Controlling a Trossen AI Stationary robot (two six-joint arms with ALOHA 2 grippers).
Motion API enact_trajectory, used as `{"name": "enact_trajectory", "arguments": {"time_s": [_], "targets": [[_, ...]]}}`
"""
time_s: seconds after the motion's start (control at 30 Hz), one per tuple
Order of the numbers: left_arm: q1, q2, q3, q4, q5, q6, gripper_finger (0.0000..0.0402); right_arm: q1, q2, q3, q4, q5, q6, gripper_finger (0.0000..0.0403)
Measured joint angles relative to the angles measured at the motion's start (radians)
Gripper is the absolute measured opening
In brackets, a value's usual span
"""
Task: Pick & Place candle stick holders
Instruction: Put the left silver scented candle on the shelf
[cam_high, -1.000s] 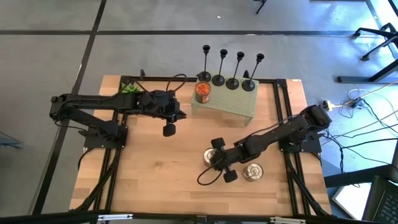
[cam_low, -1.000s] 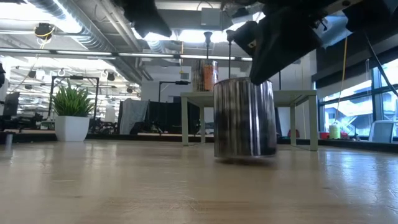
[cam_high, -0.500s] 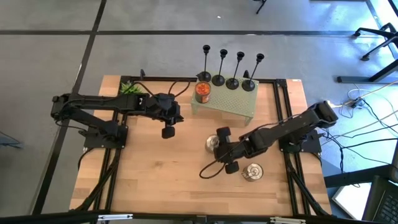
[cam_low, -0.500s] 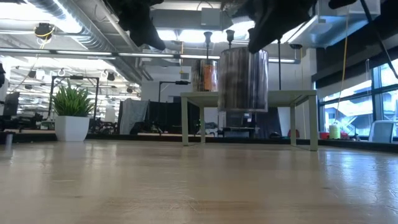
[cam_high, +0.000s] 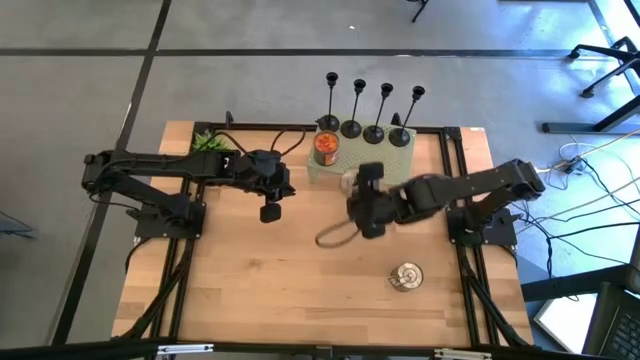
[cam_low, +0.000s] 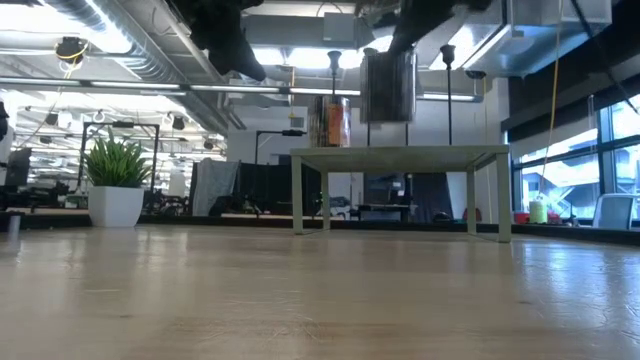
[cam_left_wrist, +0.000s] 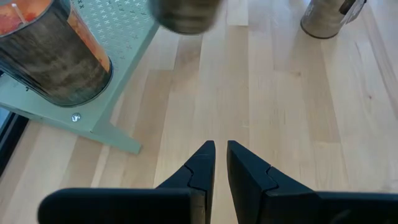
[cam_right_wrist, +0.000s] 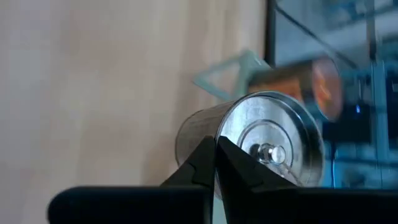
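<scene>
The wooden table (cam_high: 250, 290) carries one silver tin (cam_high: 406, 276) near 5 o'clock. The right gripper (cam_high: 362, 196), clamped on a silver jar (cam_low: 388, 86), has lifted it toward the green stand (cam_high: 385, 166). The left gripper (cam_left_wrist: 220, 163) waits, nearly closed. Four candle stick holders (cam_high: 373, 112) stay at 12 o'clock, untouched.

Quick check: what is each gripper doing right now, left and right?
Left gripper: shut, empty, hovering over the table.
Right gripper: shut on a silver tin, held in the air near the small green stand.
</scene>
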Motion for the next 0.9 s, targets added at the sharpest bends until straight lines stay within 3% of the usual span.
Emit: {"name": "enact_trajectory", "arguments": {"time_s": [0.3,0.43,0.9], "targets": [[0.000,0.000,0.000,-0.001,0.001,0.001,0.0036,-0.204,0.000,0.001,-0.008,-0.004,-0.003,0.0013],[0.000,0.000,0.000,-0.001,0.002,0.001,0.0036,-0.272,0.001,0.001,-0.002,-0.087,0.014,0.0013],[0.000,0.000,0.000,-0.006,0.003,-0.002,0.0036,-0.323,0.003,0.002,0.007,-0.130,0.016,0.0013]]}}
